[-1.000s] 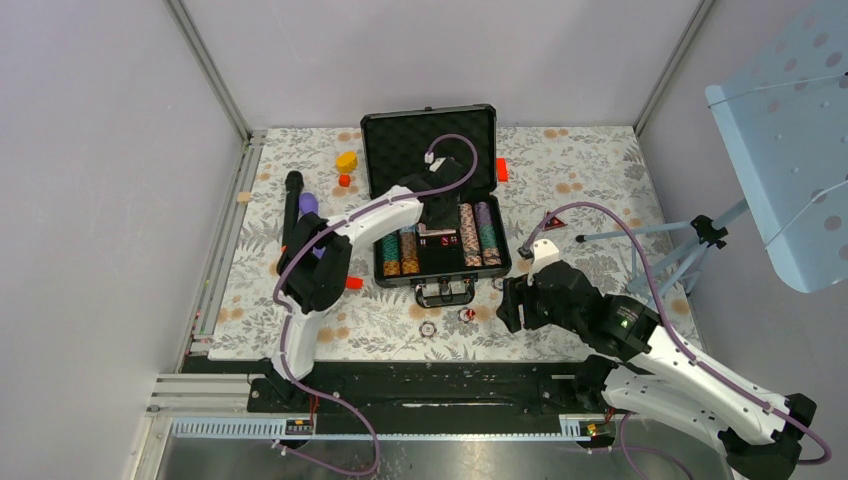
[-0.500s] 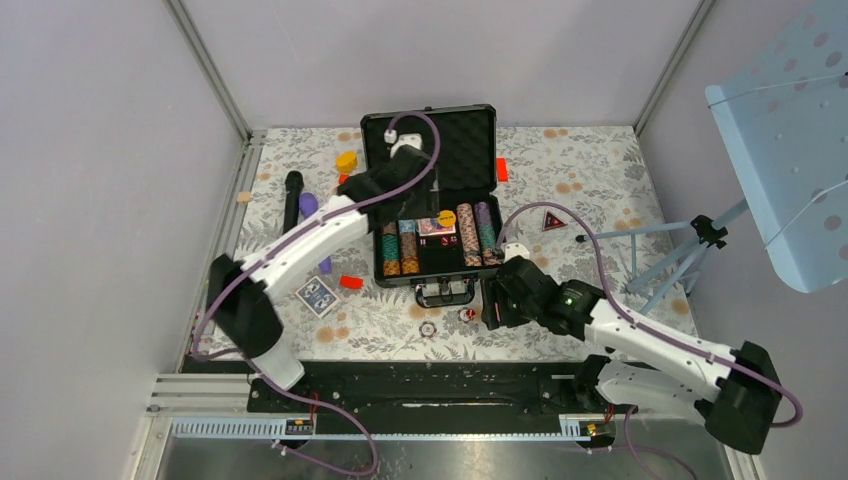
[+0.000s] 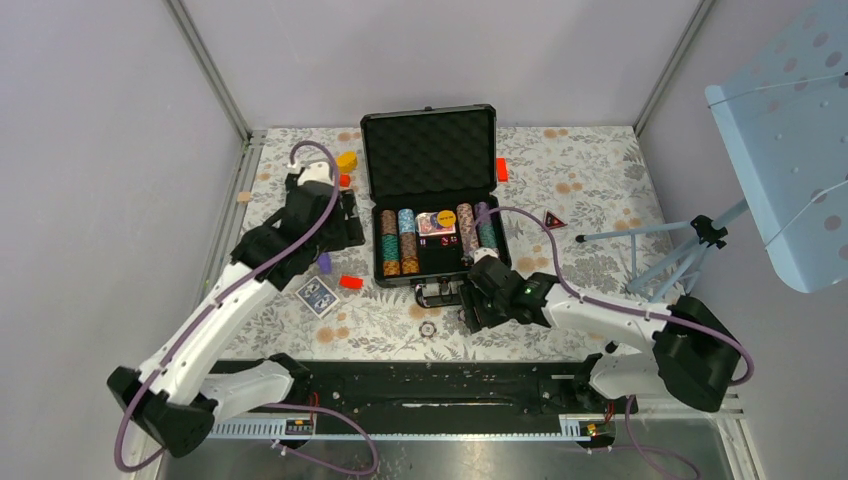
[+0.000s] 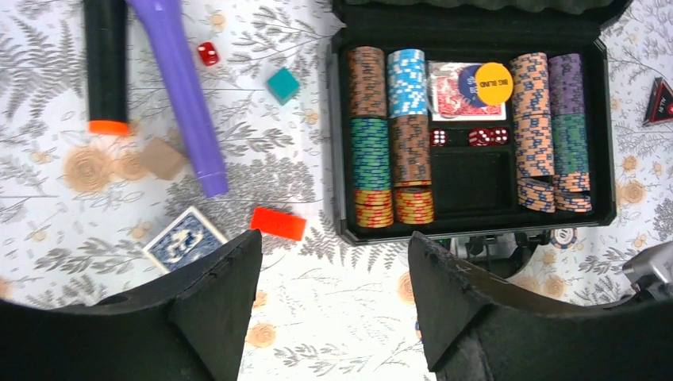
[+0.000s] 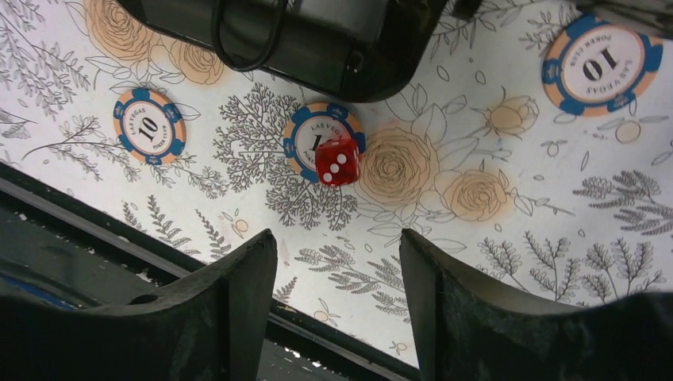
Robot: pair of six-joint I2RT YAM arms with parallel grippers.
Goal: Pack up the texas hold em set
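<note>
Texas hold em set: where does it sit now? asks Mia.

Jon: The black rectangular hard case (image 3: pixel 430 155) lies open at the middle back of the table, its egg-crate foam lid tipped up. Rows of striped poker chips (image 4: pixel 371 151) fill both sides of its tray.

Mia: What has just changed?

Jon: The left gripper (image 4: pixel 333 298) was over the tray a second ago. It has pulled back to the left of the case, jaws wide apart with nothing between them. A yellow round "BIG BLIND" disc (image 4: pixel 494 82) lies on the red-backed card deck (image 4: pixel 448 99) in the middle slot, so I judge that drop finished. The right gripper (image 5: pixel 333 270) has swung in to the case's front edge, also spread and empty. It hovers above three loose orange-and-blue chips (image 5: pixel 148 125) and a red die (image 5: pixel 337 161) touching the middle one.

Mia: So packing isn't done?

Jon: No. Those pieces and a blue-backed card box (image 4: pixel 184 238) left of the case are outside it, and the lid is up.

Mia: Anything unclear?

Jon: The handle and latches are partly covered by the right arm from above and cropped in its wrist view. A red-and-black triangle (image 4: pixel 659 101) is cut by the frame edge. I can't tell whether the square slot below the dice is empty or just dark.
</note>
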